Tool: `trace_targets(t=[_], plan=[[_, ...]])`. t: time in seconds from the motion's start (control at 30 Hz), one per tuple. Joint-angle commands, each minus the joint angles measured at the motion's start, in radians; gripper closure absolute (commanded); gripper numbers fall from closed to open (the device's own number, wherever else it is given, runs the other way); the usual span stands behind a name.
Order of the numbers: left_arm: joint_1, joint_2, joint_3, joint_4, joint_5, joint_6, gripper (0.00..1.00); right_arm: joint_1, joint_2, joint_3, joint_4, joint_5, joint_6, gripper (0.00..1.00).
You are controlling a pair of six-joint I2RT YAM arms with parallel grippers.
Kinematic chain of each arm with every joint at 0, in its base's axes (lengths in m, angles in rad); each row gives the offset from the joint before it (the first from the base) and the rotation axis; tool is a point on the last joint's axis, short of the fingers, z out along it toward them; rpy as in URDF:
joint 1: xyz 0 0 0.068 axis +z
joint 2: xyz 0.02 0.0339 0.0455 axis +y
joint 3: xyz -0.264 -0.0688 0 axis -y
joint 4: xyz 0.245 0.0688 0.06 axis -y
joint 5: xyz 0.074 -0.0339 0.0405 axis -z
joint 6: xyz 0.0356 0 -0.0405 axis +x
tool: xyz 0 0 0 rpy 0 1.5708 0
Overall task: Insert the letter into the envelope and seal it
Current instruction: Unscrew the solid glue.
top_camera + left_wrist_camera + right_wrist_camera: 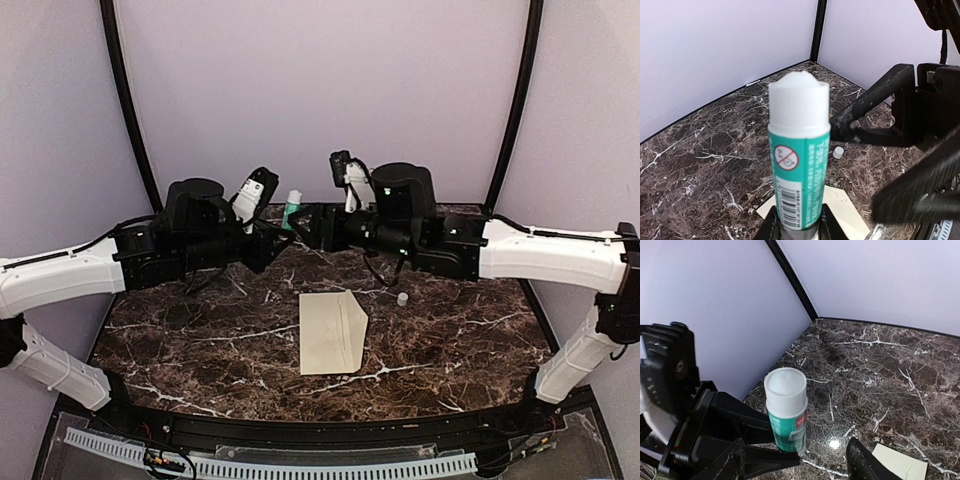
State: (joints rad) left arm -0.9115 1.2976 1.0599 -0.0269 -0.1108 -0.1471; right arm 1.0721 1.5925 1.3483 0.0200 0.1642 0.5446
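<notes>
The envelope (330, 332) is laid flat on the marble table (180, 340), its triangular flap turned to the right. Whether the letter is inside cannot be told. Behind the envelope, an uncapped glue stick (799, 165) is pinched upright at its base by the left gripper (799, 227). The right gripper (308, 225) is held just beside the stick, jaws spread apart. A small white cap (402, 298) is seen just right of the envelope.
</notes>
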Motion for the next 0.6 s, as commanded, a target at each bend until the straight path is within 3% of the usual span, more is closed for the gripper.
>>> trace_targets(t=[0.0, 0.17, 0.33, 0.57], plan=[[0.026, -0.067, 0.027, 0.011, 0.153, -0.050, 1.00, -0.058, -0.171, -0.155, 0.206, -0.144, -0.064, 0.30], [0.056, -0.091, -0.012, 0.089, 0.398, -0.081, 1.00, -0.159, -0.302, -0.334, 0.410, -0.428, -0.056, 0.20], [0.062, -0.069, -0.002, 0.193, 0.739, -0.121, 1.00, -0.207, -0.321, -0.367, 0.524, -0.722, -0.042, 0.19], [0.061, -0.033, 0.031, 0.224, 0.909, -0.151, 1.00, -0.205, -0.251, -0.300, 0.596, -0.947, 0.001, 0.27]])
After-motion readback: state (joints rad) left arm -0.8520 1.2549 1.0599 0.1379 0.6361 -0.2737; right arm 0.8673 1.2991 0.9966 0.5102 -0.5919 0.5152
